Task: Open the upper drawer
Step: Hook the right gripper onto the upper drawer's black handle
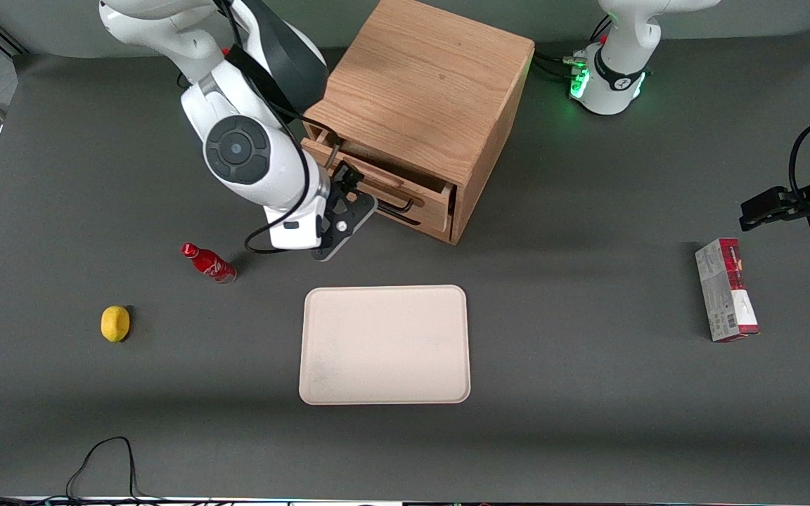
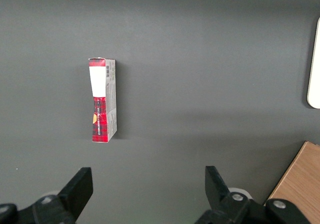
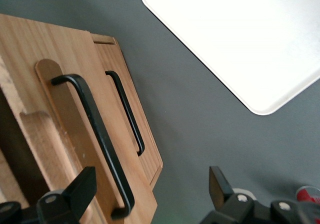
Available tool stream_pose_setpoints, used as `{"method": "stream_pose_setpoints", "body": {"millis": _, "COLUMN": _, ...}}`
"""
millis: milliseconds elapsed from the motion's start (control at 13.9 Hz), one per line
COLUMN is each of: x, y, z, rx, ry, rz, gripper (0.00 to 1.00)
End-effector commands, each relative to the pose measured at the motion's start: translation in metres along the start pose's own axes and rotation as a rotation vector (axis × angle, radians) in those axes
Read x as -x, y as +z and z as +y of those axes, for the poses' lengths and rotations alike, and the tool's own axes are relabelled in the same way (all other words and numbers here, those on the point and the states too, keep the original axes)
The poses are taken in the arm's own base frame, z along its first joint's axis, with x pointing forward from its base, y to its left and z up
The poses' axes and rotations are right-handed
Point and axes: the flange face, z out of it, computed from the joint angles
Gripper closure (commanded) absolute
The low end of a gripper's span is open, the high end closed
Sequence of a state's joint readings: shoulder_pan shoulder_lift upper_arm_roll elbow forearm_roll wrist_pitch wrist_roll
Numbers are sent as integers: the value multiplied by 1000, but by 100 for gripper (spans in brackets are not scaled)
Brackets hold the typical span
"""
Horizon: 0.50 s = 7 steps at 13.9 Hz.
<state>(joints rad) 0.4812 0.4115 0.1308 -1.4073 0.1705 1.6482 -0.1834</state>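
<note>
Upper drawer (image 1: 377, 184) of the oak cabinet (image 1: 422, 91) already stands pulled out a little: in the front view its face sits proud of the cabinet front, with a dark gap showing at the end nearer the parked arm, and the right wrist view shows the drawer's inner wood exposed above its face. You can judge the opening as begun but only partly done; most of the drawer's travel looks left to pull.

Your gripper (image 1: 346, 211) hangs just in front of the drawer face, beside its black wire handle (image 3: 97, 134). Its fingers (image 3: 80, 186) are spread wide and hold nothing; the handle lies close by one finger, not clamped between them. The lower drawer (image 3: 127, 116) with its own black handle stays flush. A cream tray (image 1: 384, 344) lies on the table nearer the front camera than the cabinet.
</note>
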Motion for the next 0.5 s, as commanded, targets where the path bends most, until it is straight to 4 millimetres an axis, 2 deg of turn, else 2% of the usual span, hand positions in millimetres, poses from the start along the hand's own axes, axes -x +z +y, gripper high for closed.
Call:
{"method": "stream_pose_setpoints", "body": {"millis": 0, "x": -11, "y": 17, "z": -11, "rx": -7, "ry": -36, "rz": 11, "gripper": 0}}
{"method": "stream_pose_setpoints", "body": {"millis": 144, "x": -11, "y": 31, "z": -11, "rx": -3, "ry": -34, "rz": 11, "gripper": 0}}
{"method": "stream_pose_setpoints", "body": {"millis": 359, "x": -10, "y": 40, "z": -11, "rx": -4, "ry": -32, "rz": 2, "gripper": 0}}
{"method": "stream_pose_setpoints", "body": {"millis": 431, "x": -9, "y": 44, "z": -17, "rx": -3, "ry": -39, "rz": -5, "gripper": 0}}
